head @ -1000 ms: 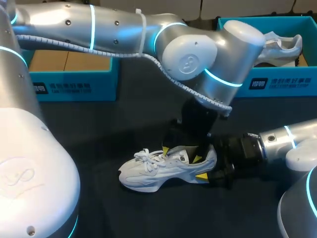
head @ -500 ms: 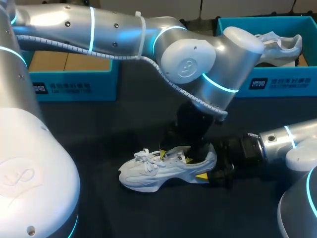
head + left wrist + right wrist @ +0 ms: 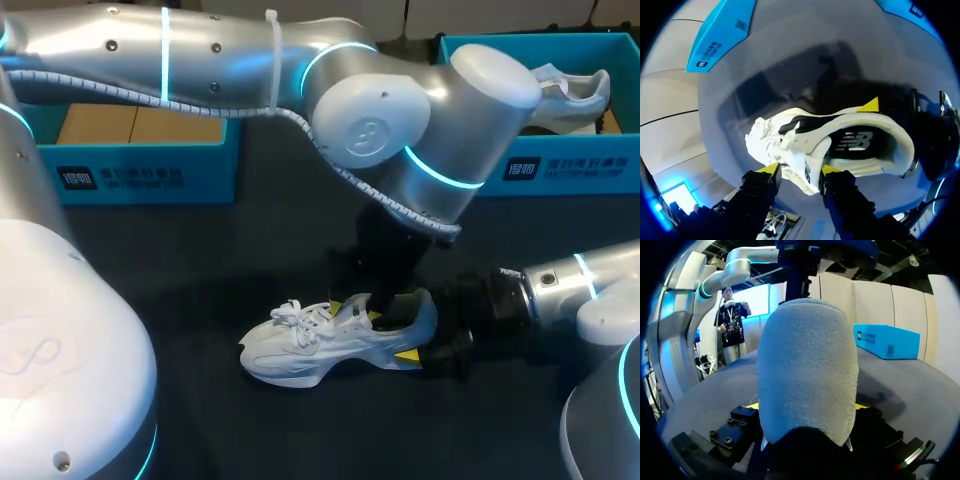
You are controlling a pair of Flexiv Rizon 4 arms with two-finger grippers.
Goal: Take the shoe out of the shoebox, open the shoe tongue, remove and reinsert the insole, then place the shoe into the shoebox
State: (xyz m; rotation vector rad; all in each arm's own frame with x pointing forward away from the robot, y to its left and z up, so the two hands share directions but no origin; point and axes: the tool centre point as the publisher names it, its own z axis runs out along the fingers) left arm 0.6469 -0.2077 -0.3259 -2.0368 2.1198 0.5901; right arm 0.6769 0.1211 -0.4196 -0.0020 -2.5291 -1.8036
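Observation:
A white shoe (image 3: 300,350) lies on its sole on the black table, toe to the left. My left arm reaches over it from above, and the left gripper (image 3: 354,311) is at the shoe's opening. In the left wrist view the white tongue (image 3: 802,167) fills the gap of the left gripper (image 3: 800,169), with both yellow tips against it. The dark insole (image 3: 855,142) shows inside the shoe (image 3: 805,112). My right gripper (image 3: 418,338) holds the heel from the right. In the right wrist view the grey heel (image 3: 807,370) stands between that gripper's (image 3: 806,406) fingers.
A blue shoebox (image 3: 150,170) stands at the back left. A second blue box (image 3: 570,165) at the back right holds another white shoe (image 3: 575,90). The right arm's black wrist lies low on the table beside the heel.
The left gripper has risen a little and its fingers have drawn together around the tongue. The right arm and the shoe have stayed put.

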